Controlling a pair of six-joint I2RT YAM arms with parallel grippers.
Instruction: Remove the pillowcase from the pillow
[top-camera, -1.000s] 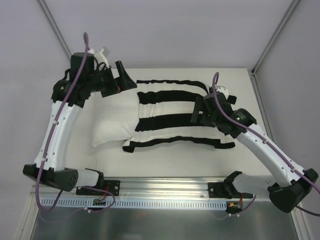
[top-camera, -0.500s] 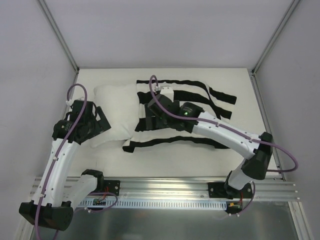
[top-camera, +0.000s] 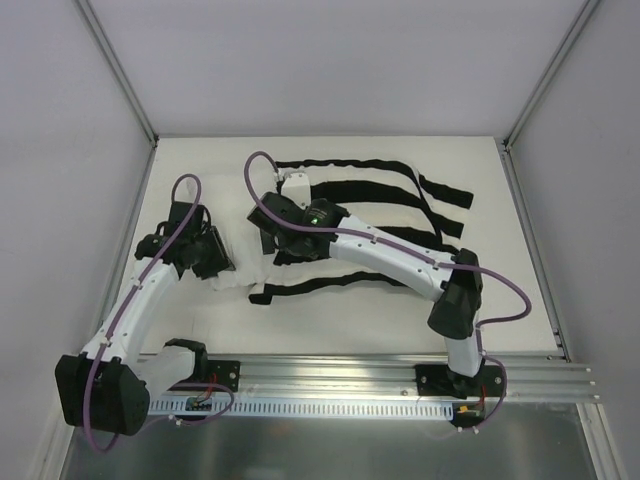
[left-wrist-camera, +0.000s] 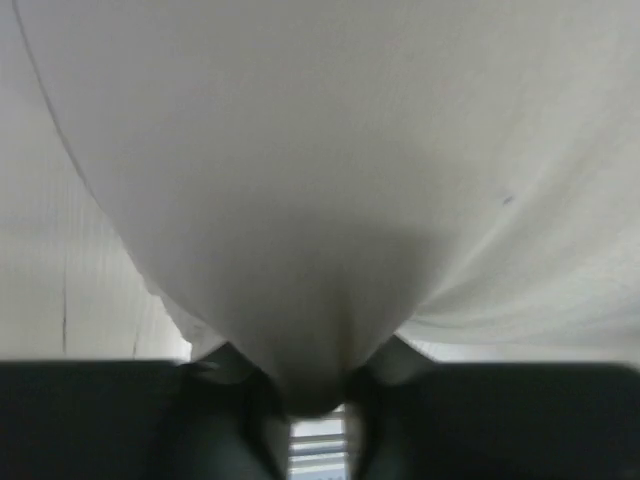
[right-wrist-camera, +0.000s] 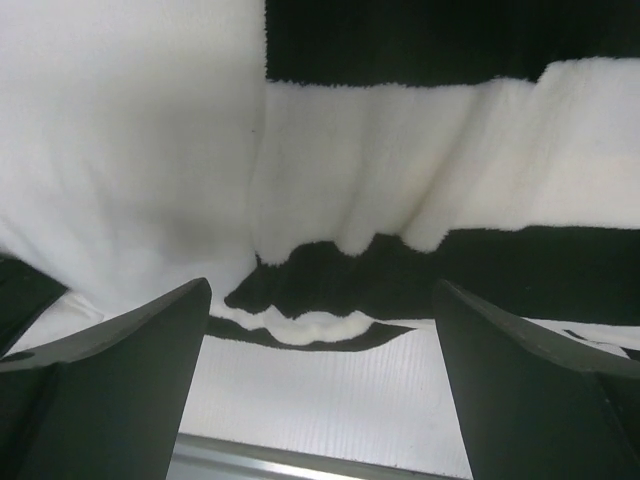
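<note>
Left side: my left gripper (left-wrist-camera: 315, 395) pinched a fold of the pillow (left-wrist-camera: 320, 200), seen from my left wrist. The plain white cloth was bunched and drawn down between my two dark fingers (left-wrist-camera: 235, 410), and it filled nearly the whole view above them. From overhead, that gripper (top-camera: 208, 256) sat low at the pillow's (top-camera: 240, 225) bare left end, toward the left side of the table (top-camera: 350, 320).

Right side: my right gripper (right-wrist-camera: 322, 288) hung over the pillowcase (right-wrist-camera: 450, 150) with its jaws spread wide and nothing between them. From my right wrist, the striped cloth's open edge lay just beyond the fingertips (right-wrist-camera: 180, 310). A black band curled along the hem there, with broad white and black bands stacked above it. The uncovered pillow (right-wrist-camera: 120, 130) lay to the left of that edge, touching it. A strip of bare table (right-wrist-camera: 320, 410) showed between the fingers, nearer the camera.

Overhead, the pillowcase (top-camera: 380, 200) lay spread across the middle and right of the table, its stripes running left to right. Its left part passed under my right arm, where the right gripper (top-camera: 272, 238) hovered at the seam between striped cloth and white pillow. The two grippers were near one another, with the pillow's exposed end between them.
</note>
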